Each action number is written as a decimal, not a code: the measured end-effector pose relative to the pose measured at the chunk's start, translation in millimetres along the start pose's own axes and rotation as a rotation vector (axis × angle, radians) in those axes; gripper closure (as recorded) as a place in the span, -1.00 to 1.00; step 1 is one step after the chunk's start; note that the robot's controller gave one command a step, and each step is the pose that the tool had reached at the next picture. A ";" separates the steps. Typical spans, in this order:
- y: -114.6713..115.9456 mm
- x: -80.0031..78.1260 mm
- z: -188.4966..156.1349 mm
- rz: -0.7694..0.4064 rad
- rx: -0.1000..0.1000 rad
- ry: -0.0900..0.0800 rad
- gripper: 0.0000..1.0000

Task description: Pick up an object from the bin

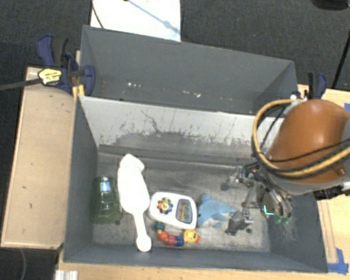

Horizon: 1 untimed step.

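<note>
My gripper point(235, 204) hangs low over the right part of the bin floor, open, with nothing between its fingers. Its lower fingertip point(238, 225) stands at the right end of a light blue soft-looking thing point(212, 211) lying on the floor. Left of that lies a white toy phone point(174, 209) with coloured buttons. A short string of coloured beads point(175, 237) sits just in front of the phone.
A long white scoop point(133, 194) lies slanted left of the phone. A green see-through jar point(104, 201) stands by the left wall. The bin's right wall is close behind the gripper, and the arm's orange cover and cables hang above it.
</note>
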<state>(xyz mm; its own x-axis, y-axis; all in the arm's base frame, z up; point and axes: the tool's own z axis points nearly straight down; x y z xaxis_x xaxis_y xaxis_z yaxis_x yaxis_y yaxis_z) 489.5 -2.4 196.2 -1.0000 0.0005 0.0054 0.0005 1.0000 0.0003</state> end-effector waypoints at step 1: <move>0.0 -1.8 -3.7 0.000 0.000 -0.008 -1.00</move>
<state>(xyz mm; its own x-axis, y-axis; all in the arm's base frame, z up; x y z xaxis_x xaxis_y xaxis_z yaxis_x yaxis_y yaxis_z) 491.3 -2.4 199.8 -1.0000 0.0006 -0.0029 0.0006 1.0000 0.0003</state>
